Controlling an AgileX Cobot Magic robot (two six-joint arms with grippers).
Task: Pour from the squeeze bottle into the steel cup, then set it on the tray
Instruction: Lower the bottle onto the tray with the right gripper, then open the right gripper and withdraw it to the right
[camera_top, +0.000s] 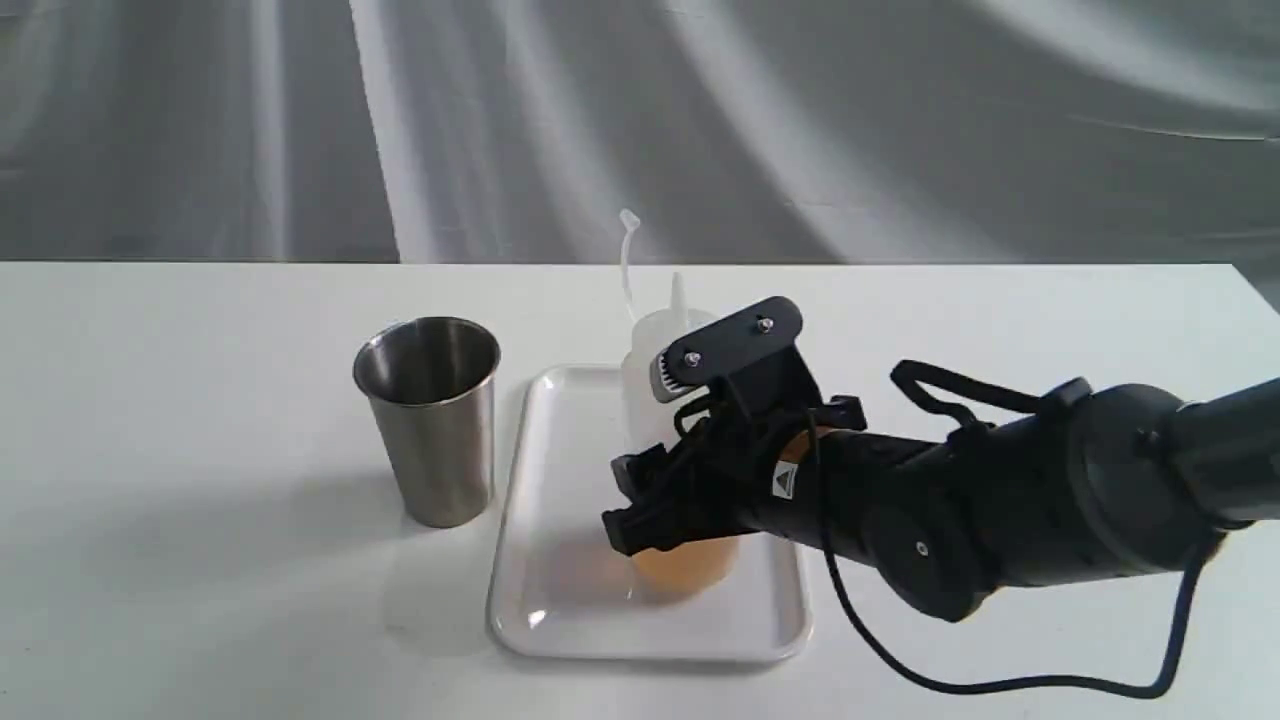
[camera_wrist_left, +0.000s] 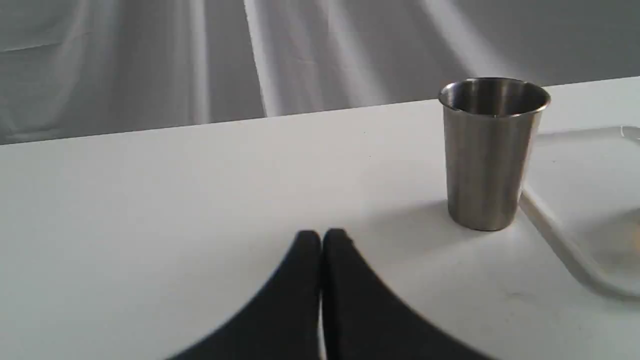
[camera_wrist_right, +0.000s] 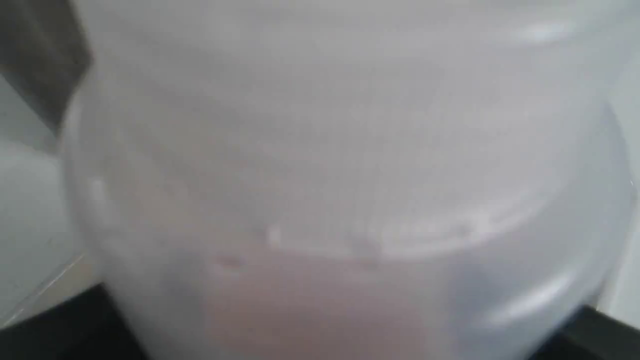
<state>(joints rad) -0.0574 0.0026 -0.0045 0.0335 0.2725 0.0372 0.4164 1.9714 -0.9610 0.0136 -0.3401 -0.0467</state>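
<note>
Bottle (camera_top: 646, 385) upright on the tray (camera_top: 560, 610), right gripper (camera_top: 628, 502) around its lower body.
Right fingers straddle the bottle, one on each side; can't tell if they're pressing it or just clear. Amber liquid sits low in the bottle. Cup (camera_top: 432, 420) stands on the table (camera_top: 200, 400) just beside the tray's left edge. Left gripper (camera_wrist_left: 321, 241) has its fingers pressed together, holding nothing, well above the table, away from the cup.
</note>
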